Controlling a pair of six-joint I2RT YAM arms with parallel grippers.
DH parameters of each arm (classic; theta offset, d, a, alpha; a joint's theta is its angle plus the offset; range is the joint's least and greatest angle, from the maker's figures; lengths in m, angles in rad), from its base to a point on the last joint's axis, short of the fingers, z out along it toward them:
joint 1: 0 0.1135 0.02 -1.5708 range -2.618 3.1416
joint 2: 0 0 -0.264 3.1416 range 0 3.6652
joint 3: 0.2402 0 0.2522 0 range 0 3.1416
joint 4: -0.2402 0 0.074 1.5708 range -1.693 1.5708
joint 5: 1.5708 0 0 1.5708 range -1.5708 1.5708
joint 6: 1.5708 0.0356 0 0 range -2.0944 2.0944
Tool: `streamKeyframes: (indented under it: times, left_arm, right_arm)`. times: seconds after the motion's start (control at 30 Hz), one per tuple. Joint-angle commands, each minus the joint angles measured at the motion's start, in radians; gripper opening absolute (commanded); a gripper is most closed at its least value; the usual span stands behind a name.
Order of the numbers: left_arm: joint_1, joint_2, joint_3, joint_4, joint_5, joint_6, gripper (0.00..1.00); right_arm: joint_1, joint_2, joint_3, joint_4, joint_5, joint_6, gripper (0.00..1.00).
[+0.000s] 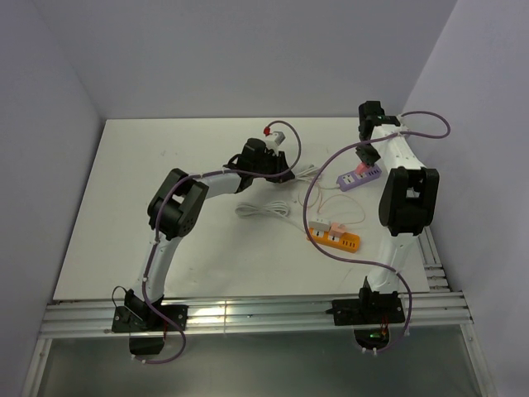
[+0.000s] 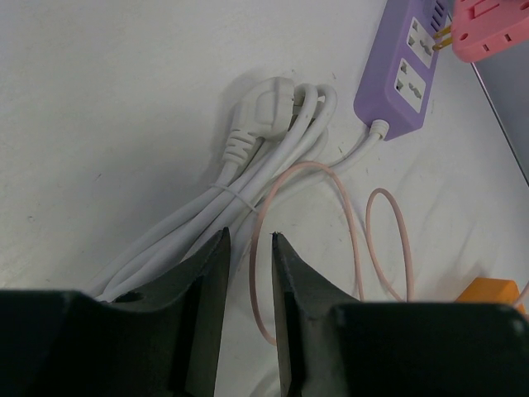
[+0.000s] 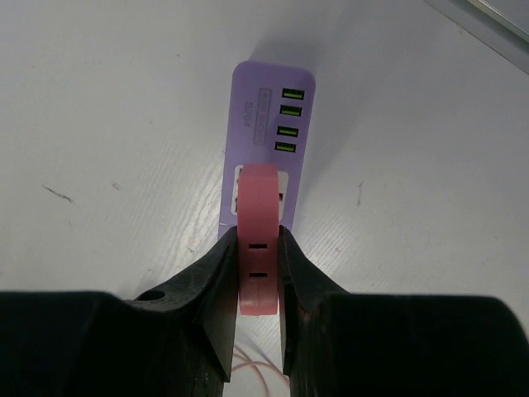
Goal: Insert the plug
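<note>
The right gripper (image 3: pixel 258 241) was clamped on the pink plug (image 3: pixel 258 203), holding it against a socket of the purple strip (image 3: pixel 273 116) at the far right of the table (image 1: pixel 165 165). In the left wrist view, its prongs still showed between plug and strip. The left gripper (image 2: pixel 250 248), its jaws a narrow gap apart, held nothing and hung over a white cable bundle (image 2: pixel 264 124) and a pink cord (image 2: pixel 307 164). An orange strip (image 1: pixel 335 238) lay nearer.

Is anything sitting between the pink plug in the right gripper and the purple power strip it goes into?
Nothing visible. The right gripper holds the pink plastic plug directly over the purple power strip. The left wrist view shows its brass prongs reaching the strip's face with nothing between.
</note>
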Motion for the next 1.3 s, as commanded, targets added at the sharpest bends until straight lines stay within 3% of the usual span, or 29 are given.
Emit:
streamKeyframes:
  times: [0.0,1.27]
  left_arm:
    - [-0.009,-0.06,-0.006,0.023,0.025,-0.001,0.32]
    - [-0.007,-0.037,0.017,0.006,0.029,0.015,0.32]
  right_arm:
    - [0.004,-0.014,0.001,0.029,0.045,0.014,0.0]
    - [0.023,0.072,0.047,0.072,0.028,0.043,0.0]
